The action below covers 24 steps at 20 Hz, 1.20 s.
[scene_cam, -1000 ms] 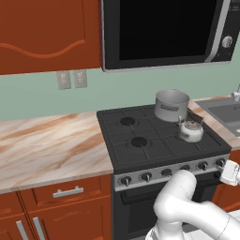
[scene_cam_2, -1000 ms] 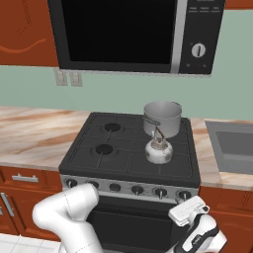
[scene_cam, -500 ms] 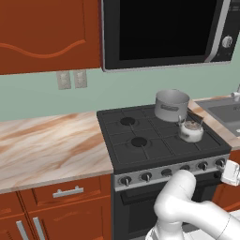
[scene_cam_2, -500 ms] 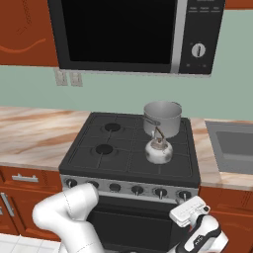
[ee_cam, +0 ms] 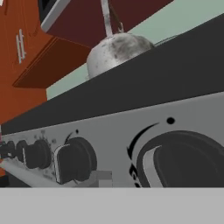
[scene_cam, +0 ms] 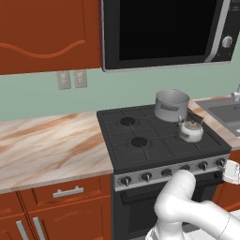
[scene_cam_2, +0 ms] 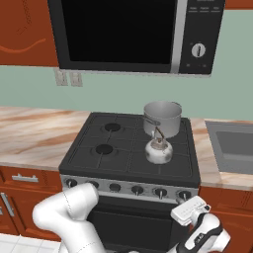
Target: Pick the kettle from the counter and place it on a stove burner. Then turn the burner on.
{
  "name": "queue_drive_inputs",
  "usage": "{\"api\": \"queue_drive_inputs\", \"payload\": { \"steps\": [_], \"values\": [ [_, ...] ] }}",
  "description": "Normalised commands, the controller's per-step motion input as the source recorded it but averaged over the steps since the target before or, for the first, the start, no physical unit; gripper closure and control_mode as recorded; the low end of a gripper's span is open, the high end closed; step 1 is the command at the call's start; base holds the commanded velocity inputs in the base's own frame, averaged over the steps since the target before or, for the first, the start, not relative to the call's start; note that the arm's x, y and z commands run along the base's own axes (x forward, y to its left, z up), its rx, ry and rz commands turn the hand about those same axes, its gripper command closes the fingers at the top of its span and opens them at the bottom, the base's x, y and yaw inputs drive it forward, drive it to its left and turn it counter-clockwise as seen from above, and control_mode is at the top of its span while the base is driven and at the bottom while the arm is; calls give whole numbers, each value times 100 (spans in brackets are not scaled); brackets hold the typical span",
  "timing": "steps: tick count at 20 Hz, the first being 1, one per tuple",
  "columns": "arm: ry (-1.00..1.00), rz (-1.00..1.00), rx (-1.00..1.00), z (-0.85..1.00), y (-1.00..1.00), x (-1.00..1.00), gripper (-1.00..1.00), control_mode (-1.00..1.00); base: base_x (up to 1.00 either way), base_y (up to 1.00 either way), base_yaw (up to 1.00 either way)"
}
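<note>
The small shiny kettle [scene_cam: 191, 131] [scene_cam_2: 158, 150] stands upright on the front right stove burner, which its body covers. The matching front left burner [scene_cam: 138, 141] is bare. In the hand view the kettle [ee_cam: 120, 52] rises above the stove's front edge. My gripper [scene_cam_2: 190, 210] [scene_cam: 232, 171] hangs low in front of the stove's right end, at knob height and well below the kettle. Its fingers are hidden, so its state is unclear. One large knob [ee_cam: 183, 162] sits very close to the hand, and another knob [ee_cam: 74, 159] is to its left. The beige counter [scene_cam: 47, 145] lies left of the stove.
A grey steel pot [scene_cam: 172, 105] [scene_cam_2: 162, 118] sits on the back right burner, just behind the kettle. A sink [scene_cam_2: 232, 143] lies right of the stove and a black microwave [scene_cam: 164, 33] hangs above it. Red-brown drawers [scene_cam: 65, 194] run under the counter.
The hand has shifted only very slightly in front of the right knobs. Kettle and pot have not moved.
</note>
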Motion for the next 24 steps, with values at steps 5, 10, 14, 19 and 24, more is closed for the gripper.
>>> {"api": "queue_drive_inputs", "payload": {
  "steps": [5, 10, 14, 19, 24],
  "values": [
    [37, 0, 13, 21, -36, 37, 100, -100, 0, 0, 0],
    [33, -7, 11, 24, -38, 43, 100, -100, 0, 0, 0],
    [46, -14, 13, 23, -49, 43, 100, -100, 0, 0, 0],
    [61, -33, 14, 16, -51, 48, 100, -100, 0, 0, 0],
    [56, -39, 8, 24, -41, 56, 100, -100, 0, 0, 0]
  ]
}}
